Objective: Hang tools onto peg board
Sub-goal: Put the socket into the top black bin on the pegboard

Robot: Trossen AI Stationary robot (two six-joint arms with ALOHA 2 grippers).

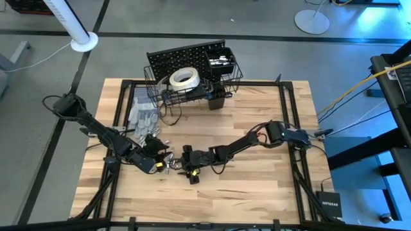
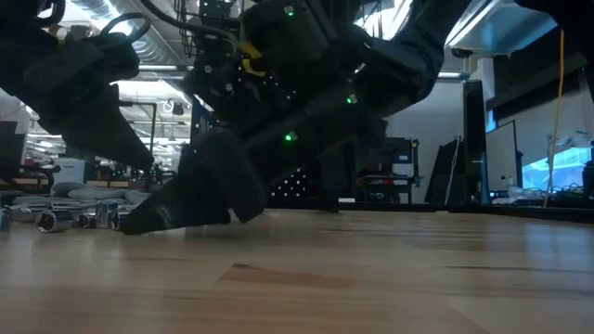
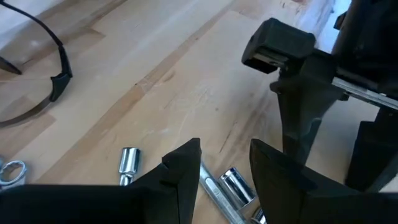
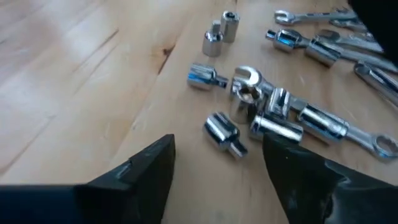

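Gloves: grey gloves (image 1: 142,115) lay toward the left edge of the surface (image 1: 257,186), between the peg board and the left arm.
Left pincer: the left pincer (image 1: 160,165) sat low about midway from front to back, left of centre, fingers (image 3: 181,171) parted with nothing clamped between them; a silver wrench shaft (image 3: 211,190) and a socket (image 3: 236,185) lay on the wood in and just past the gap.
Tools: the loose tools (image 4: 273,115), silver sockets and open-ended wrenches, lay scattered on the wood around the two pincers, about midway from front to back; in the low view some sockets (image 2: 56,219) rested on the wood at the far left.
Right pincer: the right pincer (image 1: 188,172) hovered just beside the left one, tips close to the wood, jaws spread and empty; a small socket (image 4: 225,134) lay just ahead of the gap, the rest of the pile a little farther on.
Tape roll: a white tape roll (image 1: 183,78) lay in the wire basket (image 1: 157,90) on the peg board, well apart from both pincers.
Peg board: the black peg board (image 1: 186,58) stood at the back edge, near the middle, with a black square cup (image 1: 216,99) on its right part.
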